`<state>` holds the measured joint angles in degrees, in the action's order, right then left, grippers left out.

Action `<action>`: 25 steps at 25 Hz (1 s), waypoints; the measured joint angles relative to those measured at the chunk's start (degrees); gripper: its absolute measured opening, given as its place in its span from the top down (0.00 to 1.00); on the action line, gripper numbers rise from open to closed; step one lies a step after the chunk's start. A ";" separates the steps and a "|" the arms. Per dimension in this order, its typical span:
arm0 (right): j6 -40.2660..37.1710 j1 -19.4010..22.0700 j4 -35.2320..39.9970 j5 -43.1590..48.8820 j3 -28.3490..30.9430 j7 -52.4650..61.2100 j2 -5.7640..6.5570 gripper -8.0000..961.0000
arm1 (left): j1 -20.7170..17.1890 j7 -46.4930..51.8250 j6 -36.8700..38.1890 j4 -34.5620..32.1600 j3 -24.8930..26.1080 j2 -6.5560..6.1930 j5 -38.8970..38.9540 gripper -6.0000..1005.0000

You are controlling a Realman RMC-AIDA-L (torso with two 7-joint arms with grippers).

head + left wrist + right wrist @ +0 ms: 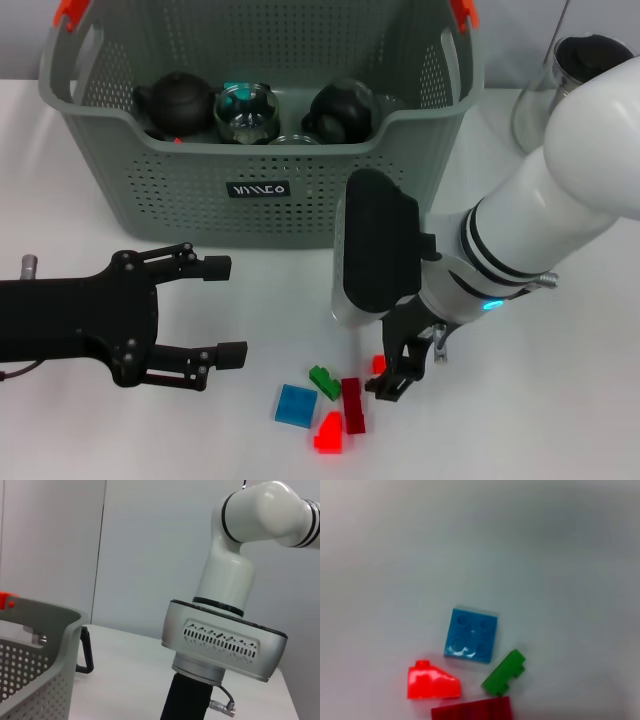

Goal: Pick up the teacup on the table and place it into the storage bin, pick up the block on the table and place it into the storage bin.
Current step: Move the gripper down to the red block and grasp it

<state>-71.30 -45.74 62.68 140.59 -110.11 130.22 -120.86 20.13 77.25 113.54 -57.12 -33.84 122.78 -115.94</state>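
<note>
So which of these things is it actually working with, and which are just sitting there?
Part of the job:
storage bin
blue block
green block
dark red block
bright red block
right claw
left claw

Just there:
glass jug

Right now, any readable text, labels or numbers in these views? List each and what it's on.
Small black label on the front of the grey-green perforated plastic storage bin: white lettering, too blurred to read for certain.
Blue square studded block, bright red block, green block and dark red block on the white table: no markings visible.
White right arm: no text visible.
</note>
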 joint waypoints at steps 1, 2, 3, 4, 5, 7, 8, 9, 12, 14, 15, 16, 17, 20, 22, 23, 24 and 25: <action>0.23 -0.02 0.03 0.16 0.00 0.26 0.04 0.03 | 0.00 0.00 -0.02 0.00 0.00 0.00 -0.01 0.07; 0.42 -0.04 0.08 0.34 0.01 0.51 0.09 0.03 | 0.00 0.00 -0.04 0.00 0.00 0.00 -0.02 0.07; 0.58 -0.07 0.27 0.44 0.00 0.64 0.14 0.04 | 0.00 0.00 -0.05 0.00 0.00 0.00 -0.02 0.07; 0.63 -0.09 0.45 0.49 0.02 0.68 0.17 0.03 | 0.00 0.00 -0.05 0.00 0.00 0.00 -0.03 0.07; 0.64 -0.09 0.82 0.47 0.05 0.68 0.17 0.03 | 0.00 0.00 -0.07 -0.01 0.00 0.00 -0.04 0.07; 0.64 0.08 1.68 0.41 0.32 0.65 0.20 0.03 | -0.01 0.00 -0.07 -0.01 0.00 0.00 -0.05 0.07; 0.66 0.15 2.02 0.43 0.53 0.65 0.24 0.03 | -0.03 0.00 -0.07 -0.01 0.00 0.00 -0.06 0.07; 0.69 0.16 2.21 0.43 0.79 0.61 0.25 0.03 | -0.05 0.00 -0.07 -0.01 0.00 0.00 -0.07 0.07; 1.24 -0.03 1.97 0.44 1.18 0.39 0.22 0.03 | -0.09 -0.05 -0.07 -0.01 0.00 0.00 -0.13 0.07; 2.00 -0.08 1.58 0.52 0.94 0.37 0.16 0.03 | -0.11 -0.06 -0.08 -0.01 0.00 0.00 -0.13 0.07; 2.25 -0.08 1.49 0.53 0.83 0.37 0.13 0.03 | -0.16 -0.08 -0.08 -0.01 0.00 0.00 -0.12 0.07; 2.36 -0.09 1.42 0.49 0.78 0.35 0.09 0.03 | -0.20 -0.11 -0.07 -0.01 0.00 0.00 -0.09 0.07; 2.47 -0.09 1.39 0.44 0.74 0.33 0.05 0.03 | -0.22 -0.13 -0.07 -0.01 0.00 0.00 -0.09 0.07; 3.08 -0.06 1.03 0.41 0.47 0.38 -0.01 0.04 | -0.22 -0.15 -0.07 -0.01 0.00 0.00 -0.07 0.07; 3.63 -0.03 0.62 0.34 0.07 0.42 -0.01 0.04 | -0.21 -0.18 -0.07 -0.01 0.00 0.00 -0.06 0.07; 4.02 0.03 0.42 0.30 -0.08 0.40 -0.01 0.04 | -0.21 -0.19 -0.06 -0.01 0.00 0.00 -0.05 0.07; 4.55 0.15 -0.06 0.28 -0.22 0.38 -0.04 0.04 | -0.22 -0.21 -0.05 -0.01 0.00 0.00 -0.05 0.07; 4.55 0.15 -0.06 0.28 -0.22 0.38 -0.04 0.04 | -0.24 -0.21 -0.04 -0.01 0.00 0.00 -0.04 0.07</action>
<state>-66.75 -45.59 62.61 140.87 -110.33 130.60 -120.90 19.88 77.04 113.50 -57.13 -33.84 122.78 -115.98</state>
